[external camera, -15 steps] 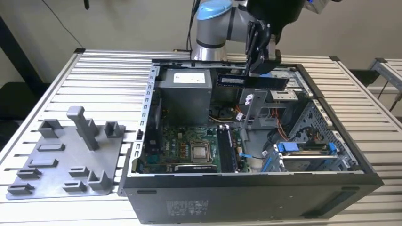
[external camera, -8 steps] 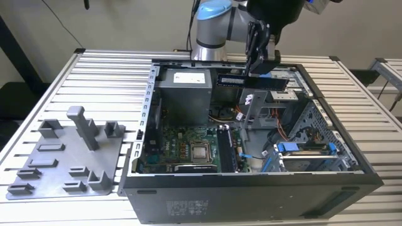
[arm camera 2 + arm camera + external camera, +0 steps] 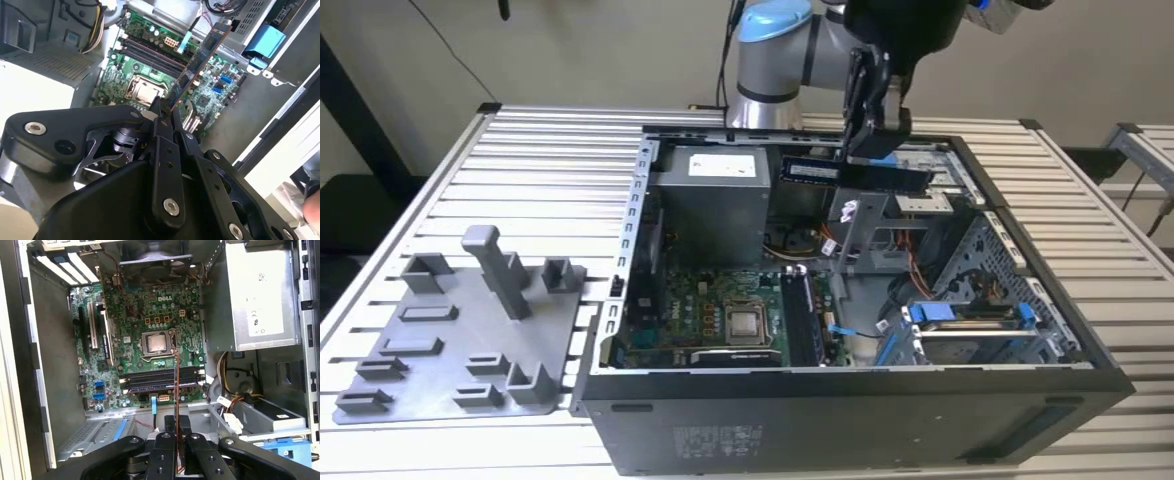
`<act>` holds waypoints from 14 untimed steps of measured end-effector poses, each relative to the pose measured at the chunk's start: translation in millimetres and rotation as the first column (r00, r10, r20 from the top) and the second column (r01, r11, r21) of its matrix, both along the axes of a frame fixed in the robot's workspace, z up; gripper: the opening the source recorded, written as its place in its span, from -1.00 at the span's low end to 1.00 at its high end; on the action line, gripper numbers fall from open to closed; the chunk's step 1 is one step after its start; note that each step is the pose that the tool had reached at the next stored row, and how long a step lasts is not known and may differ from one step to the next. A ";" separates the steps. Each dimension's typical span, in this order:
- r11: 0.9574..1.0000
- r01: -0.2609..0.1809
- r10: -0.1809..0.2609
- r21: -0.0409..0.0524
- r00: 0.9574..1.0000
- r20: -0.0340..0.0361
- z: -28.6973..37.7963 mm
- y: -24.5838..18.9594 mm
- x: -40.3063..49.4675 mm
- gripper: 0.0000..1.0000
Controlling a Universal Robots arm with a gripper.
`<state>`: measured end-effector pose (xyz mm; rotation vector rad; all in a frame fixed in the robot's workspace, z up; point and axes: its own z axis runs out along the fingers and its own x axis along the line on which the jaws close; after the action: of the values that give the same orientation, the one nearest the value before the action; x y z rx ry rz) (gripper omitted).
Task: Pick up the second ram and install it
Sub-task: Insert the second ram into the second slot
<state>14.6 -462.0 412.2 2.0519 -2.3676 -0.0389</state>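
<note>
Gripper (image 3: pixel 874 150): clamped on the second ram (image 3: pixel 854 173), jaws pressed on its two flat faces; stick gripped near the middle of its length, both ends free.

Second ram: aloft, well above the open computer case (image 3: pixel 854 400), over the drive-bay side; long axis roughly level in the exterior view; touching nothing but the jaws; in the second wrist view (image 3: pixel 200 60) reaching out over the motherboard (image 3: pixel 150 65); in the first wrist view (image 3: pixel 176 390) seen edge-on as a thin line crossing the memory slots (image 3: pixel 160 380).

Memory slots: long dark rows just beside the processor socket (image 3: pixel 155 342), between it and the case's metal ledge; occupied or free, cannot tell.

Neighbours: power supply (image 3: pixel 260 295) and wire bundle (image 3: pixel 225 390) near one end of the slots; grey fixture tray (image 3: pixel 467 330) on the slatted table (image 3: pixel 547 150), well apart from the work.

Handling notes, as judgement: stick apparently crosswise to the slots, so long axis to be turned parallel to the chosen row; board to be kept upright, contact edge downward, notch matched to the slot key; descent straight and slow, clear of socket and wires; end latches to be confirmed open; pressure even along the length, since an uneven push tends to tip one end in first; firm clamp, no twisting of the board.
</note>
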 end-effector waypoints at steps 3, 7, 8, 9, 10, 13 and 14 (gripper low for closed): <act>1.000 0.020 -0.020 0.000 1.000 0.000 -0.3 0.0 0.0 -0.73; 0.998 0.056 -0.056 0.000 0.998 0.000 -0.6 0.0 0.0 -0.73; 0.998 0.066 -0.066 0.000 0.998 0.000 -0.7 0.0 0.0 -0.73; 0.997 0.075 -0.075 0.000 0.997 0.000 -0.8 0.0 0.0 -0.73; 0.996 0.085 -0.085 0.000 0.996 0.000 -0.8 0.0 0.0 -0.73; 0.994 0.114 -0.114 0.000 0.994 0.000 -1.2 0.0 0.0 -0.73; 0.992 0.124 -0.124 0.000 0.992 0.000 -1.3 0.0 0.0 -0.73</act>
<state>14.6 -462.0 410.9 1.9018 -2.4917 -0.0398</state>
